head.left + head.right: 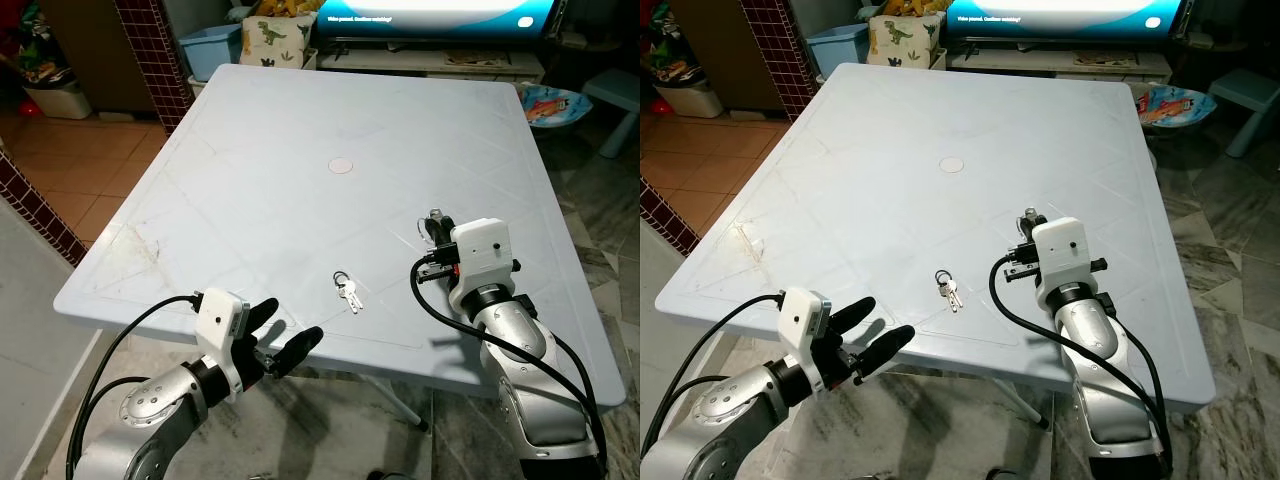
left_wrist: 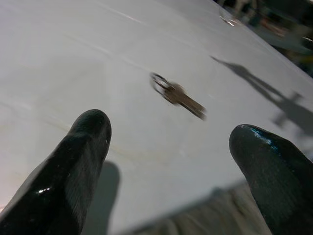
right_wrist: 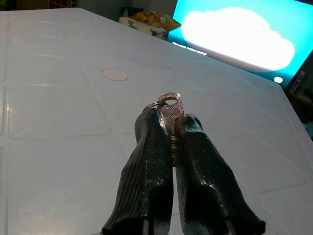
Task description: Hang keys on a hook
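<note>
A silver key [image 3: 169, 111] on a ring is pinched between the right gripper [image 3: 168, 128]'s fingers, above the white table [image 1: 250, 170]'s right side. Another key bunch [image 1: 347, 290] (small, ringed) lies near the front edge. The left gripper [image 1: 282, 336] is spread nearby. A lit screen [image 3: 234, 36] is seen beyond.

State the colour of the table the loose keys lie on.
The table is white, clearest in the left eye view; the keys are silvery.
</note>
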Controlling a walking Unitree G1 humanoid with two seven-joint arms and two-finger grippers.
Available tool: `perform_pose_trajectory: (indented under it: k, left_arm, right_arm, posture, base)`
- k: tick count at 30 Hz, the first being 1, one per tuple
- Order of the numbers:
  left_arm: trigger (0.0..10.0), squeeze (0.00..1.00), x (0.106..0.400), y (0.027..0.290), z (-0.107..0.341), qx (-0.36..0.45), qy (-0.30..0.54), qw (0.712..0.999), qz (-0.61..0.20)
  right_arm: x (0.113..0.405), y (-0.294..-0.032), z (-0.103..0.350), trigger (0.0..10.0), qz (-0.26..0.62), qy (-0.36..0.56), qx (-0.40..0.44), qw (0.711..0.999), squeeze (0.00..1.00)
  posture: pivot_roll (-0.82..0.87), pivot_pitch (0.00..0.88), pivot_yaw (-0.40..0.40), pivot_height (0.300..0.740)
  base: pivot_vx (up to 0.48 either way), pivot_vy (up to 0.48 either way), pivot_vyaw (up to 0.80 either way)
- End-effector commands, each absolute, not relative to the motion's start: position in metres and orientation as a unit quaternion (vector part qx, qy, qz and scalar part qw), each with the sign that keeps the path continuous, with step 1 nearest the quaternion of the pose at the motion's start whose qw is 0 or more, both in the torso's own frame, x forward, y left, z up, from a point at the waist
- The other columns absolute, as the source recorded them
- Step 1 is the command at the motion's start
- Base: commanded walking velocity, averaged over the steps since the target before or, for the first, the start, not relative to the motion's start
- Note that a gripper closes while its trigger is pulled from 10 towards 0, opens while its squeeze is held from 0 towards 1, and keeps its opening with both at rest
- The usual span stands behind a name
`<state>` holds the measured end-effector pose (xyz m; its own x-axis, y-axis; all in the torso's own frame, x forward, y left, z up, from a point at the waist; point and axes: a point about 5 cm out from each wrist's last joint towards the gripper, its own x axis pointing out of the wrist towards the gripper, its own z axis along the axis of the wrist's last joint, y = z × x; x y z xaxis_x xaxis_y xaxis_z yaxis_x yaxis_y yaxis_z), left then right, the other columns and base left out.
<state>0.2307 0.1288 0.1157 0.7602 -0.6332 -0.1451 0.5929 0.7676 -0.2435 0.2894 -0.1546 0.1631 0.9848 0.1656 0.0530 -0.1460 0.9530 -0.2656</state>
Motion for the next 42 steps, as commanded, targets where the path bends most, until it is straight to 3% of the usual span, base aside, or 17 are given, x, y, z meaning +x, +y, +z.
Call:
perform_pose_trajectory:
  k: [1, 5, 23, 42]
  left_arm:
    - [10.0, 0.00, 0.238, 0.134, 0.120, -0.082, 0.094, 0.947, -0.297]
    - [10.0, 0.00, 0.240, 0.134, 0.122, -0.081, 0.085, 0.950, -0.290]
    - [10.0, 0.00, 0.248, 0.136, 0.121, -0.077, 0.069, 0.963, -0.248]
    - [10.0, 0.00, 0.267, 0.150, 0.127, -0.027, 0.007, 0.992, -0.123]
  right_arm:
    - [0.289, -0.149, 0.171, 10.0, 0.091, -0.056, -0.138, 0.985, 0.00]
    - [0.288, -0.146, 0.171, 10.0, 0.094, -0.061, -0.150, 0.982, 0.00]
    - [0.291, -0.137, 0.174, 10.0, 0.104, -0.073, -0.149, 0.981, 0.00]
    - [0.298, -0.127, 0.174, 10.0, 0.118, -0.083, -0.144, 0.979, 0.00]
  posture:
    - [0.01, 0.103, 0.033, 0.740]
    - [0.01, 0.103, 0.035, 0.740]
    - [0.01, 0.096, 0.040, 0.740]
    - [0.02, 0.053, 0.031, 0.740]
  base:
    - [0.000, 0.000, 0.00]
    - [0.000, 0.000, 0.12]
    - [0.000, 0.000, 0.80]
    - [0.000, 0.000, 0.80]
